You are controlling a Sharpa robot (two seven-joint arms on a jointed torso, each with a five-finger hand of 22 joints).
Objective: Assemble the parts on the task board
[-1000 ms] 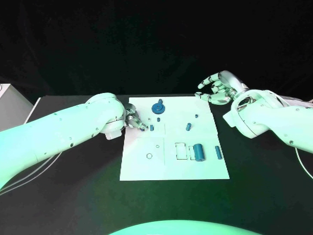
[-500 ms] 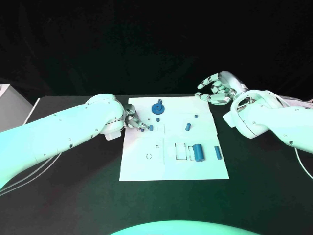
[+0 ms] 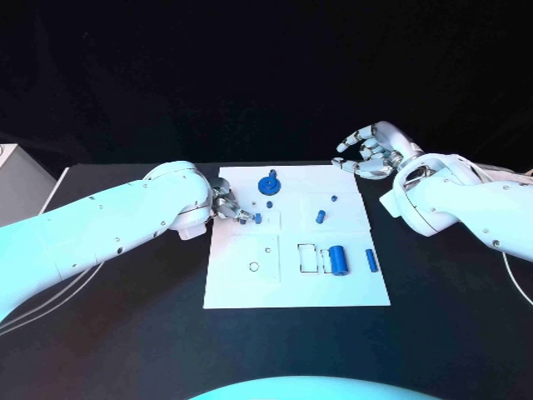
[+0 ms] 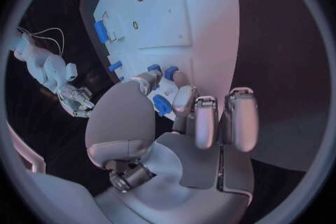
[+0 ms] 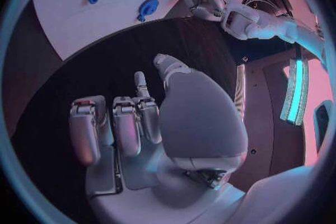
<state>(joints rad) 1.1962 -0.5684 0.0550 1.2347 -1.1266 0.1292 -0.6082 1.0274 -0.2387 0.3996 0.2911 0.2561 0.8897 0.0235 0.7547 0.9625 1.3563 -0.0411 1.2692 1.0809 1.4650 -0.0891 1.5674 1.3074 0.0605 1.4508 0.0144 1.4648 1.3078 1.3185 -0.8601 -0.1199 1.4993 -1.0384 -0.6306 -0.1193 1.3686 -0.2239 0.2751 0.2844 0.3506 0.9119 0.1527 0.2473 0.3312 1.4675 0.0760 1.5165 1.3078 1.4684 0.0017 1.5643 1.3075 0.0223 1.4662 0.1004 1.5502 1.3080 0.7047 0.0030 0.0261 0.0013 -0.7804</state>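
The left hand (image 3: 230, 207) rests at the left edge of the board (image 3: 255, 283), its fingertips (image 4: 150, 79) apart beside two small blue pegs (image 3: 257, 218) near the board's middle row; whether either peg is touched where it stands cannot be told. This looks like the pick-up or seating of one of those pegs. The next move likely calls for a firm pinch, then carrying the peg upright to a matching hole, such as the round one (image 3: 253, 267) lower on the left side. The right hand (image 3: 365, 151) hovers off the board's far right corner, holding nothing, fingers curled loosely apart. The remaining parts lie on the board: a disc (image 3: 268, 184) at the far end, a short peg (image 3: 321, 217) mid-board, and a cylinder (image 3: 339, 260) beside a thin pin (image 3: 371, 259) near the right edge. No brand, label or writing can be read anywhere.
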